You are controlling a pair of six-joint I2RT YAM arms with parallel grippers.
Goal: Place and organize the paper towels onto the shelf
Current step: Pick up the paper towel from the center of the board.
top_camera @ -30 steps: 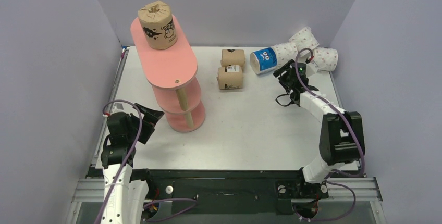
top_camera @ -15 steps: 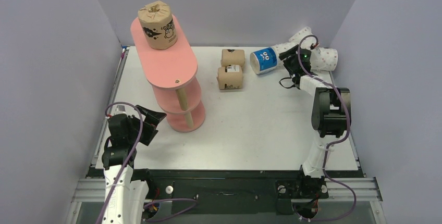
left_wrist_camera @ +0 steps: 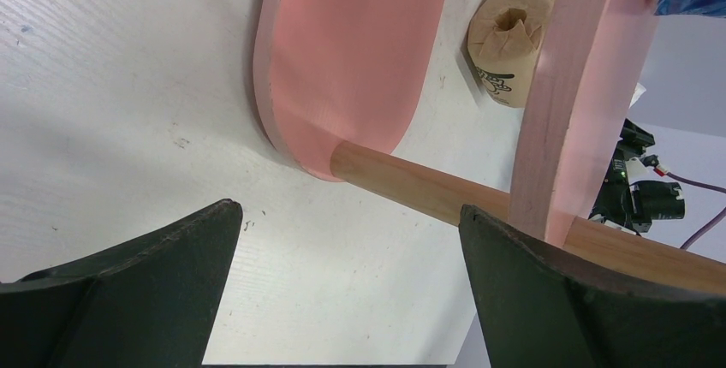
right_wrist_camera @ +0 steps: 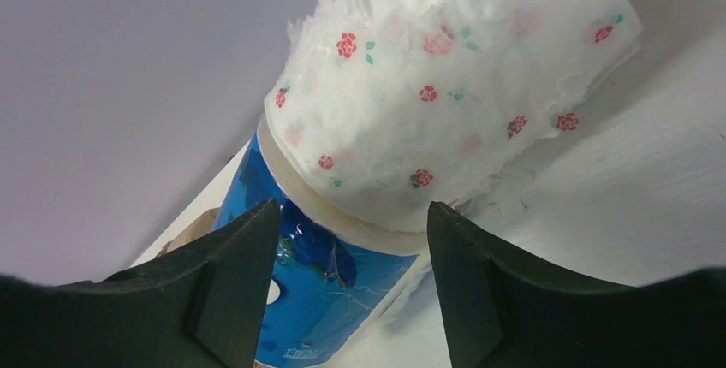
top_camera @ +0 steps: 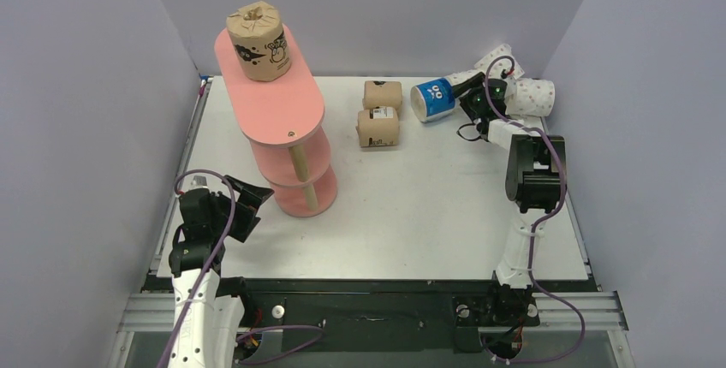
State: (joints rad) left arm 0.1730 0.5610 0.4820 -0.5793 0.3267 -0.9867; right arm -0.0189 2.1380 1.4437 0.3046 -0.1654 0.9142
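Note:
The pink three-tier shelf stands at the back left with one brown paper towel roll upright on its top board. Two brown rolls lie mid-table. A blue roll lies on its side at the back right, touching white rolls with pink dots. My right gripper is at the blue roll's right end. In the right wrist view the blue roll lies between the open jaws of the right gripper, a dotted roll behind it. My left gripper is open and empty near the shelf's foot.
Purple walls close in the table on the left, back and right. The left wrist view shows the shelf's bottom board, a wooden post and the two brown rolls beyond. The right arm's elbow stands near the right edge.
The right gripper has reached back to the blue roll, its jaws a little narrower. The left arm has hardly moved.

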